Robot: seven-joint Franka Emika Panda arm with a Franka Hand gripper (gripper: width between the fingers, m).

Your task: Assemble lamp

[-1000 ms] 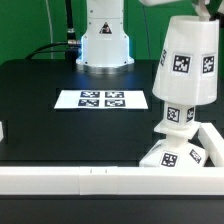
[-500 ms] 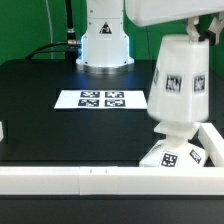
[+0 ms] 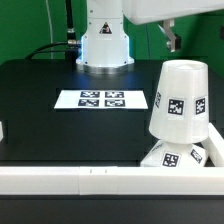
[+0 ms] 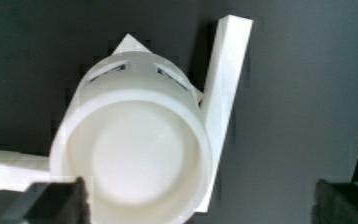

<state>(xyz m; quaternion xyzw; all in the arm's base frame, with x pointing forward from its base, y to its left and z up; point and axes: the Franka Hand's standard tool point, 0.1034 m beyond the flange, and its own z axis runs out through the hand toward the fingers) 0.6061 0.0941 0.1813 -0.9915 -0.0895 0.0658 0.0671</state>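
The white tapered shade (image 3: 180,100) stands wide end down over the lamp's base (image 3: 172,157) at the front of the exterior view's right, leaning slightly. It covers the bulb, which is hidden. Only the base's tagged front shows below the shade. My gripper (image 3: 172,38) hangs above and behind the shade, apart from it. In the wrist view the gripper (image 4: 201,205) is open and empty, its dark fingers (image 4: 51,200) wide apart, with the shade's round closed end (image 4: 140,140) below them.
The marker board (image 3: 103,100) lies mid-table. A white rail (image 3: 80,180) runs along the front edge and a side rail (image 3: 213,140) stands beside the lamp; it also shows in the wrist view (image 4: 229,70). The robot's white body (image 3: 105,40) stands at the back.
The gripper has let go of the shade. The shade has dropped from its raised position down over the bulb onto the base.
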